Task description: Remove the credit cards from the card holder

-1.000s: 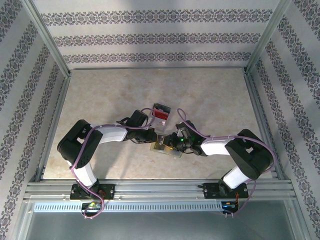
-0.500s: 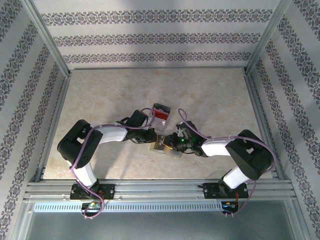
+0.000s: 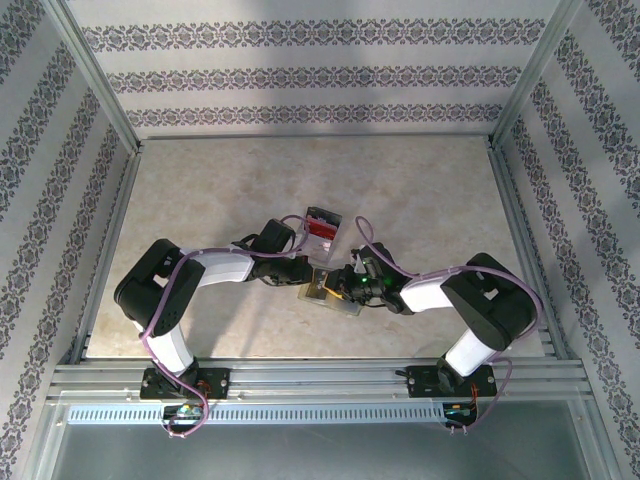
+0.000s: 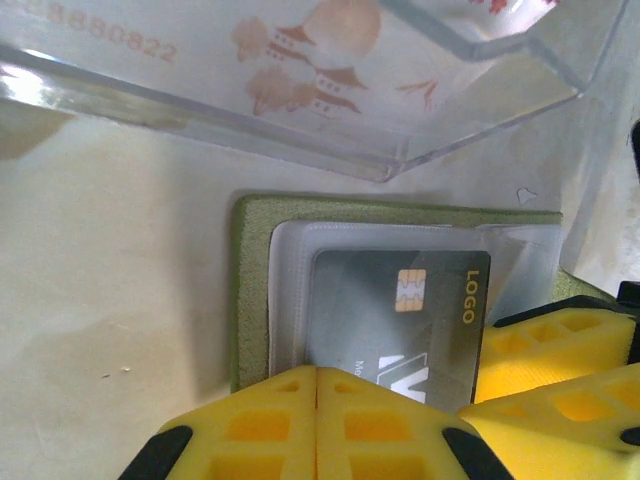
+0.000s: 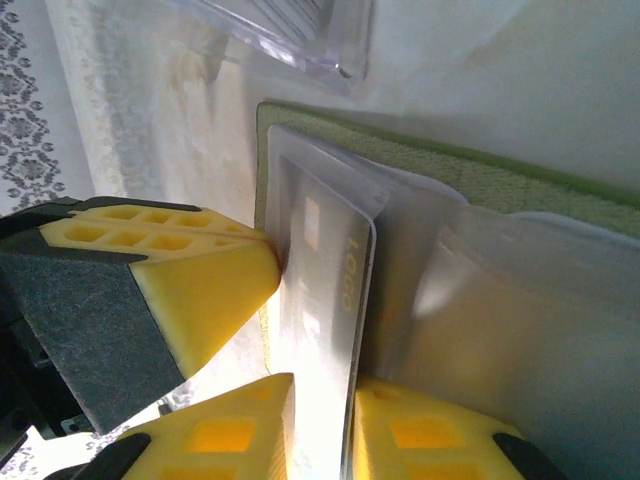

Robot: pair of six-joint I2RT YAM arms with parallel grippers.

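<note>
Marbled beige table (image 3: 200,200) between patterned walls carries everything. At the lower centre of the overhead view the card holder (image 4: 250,300) lies open. Its outside is yellow-green and felt-like, and inside there is a glossy clear sleeve. The dark grey card (image 4: 400,320), thin and smooth with a gold chip, sits partly in that sleeve. Since one second ago the right arm has leaned toward the left of the frame, and the right gripper (image 5: 322,392) now pinches the card's edge narrowly. The left gripper (image 4: 317,385), its fingers pressed together, bears down on the holder's edge. I judge that the pull-out can begin. Just above lies a hard clear plastic box (image 4: 300,110).
</note>
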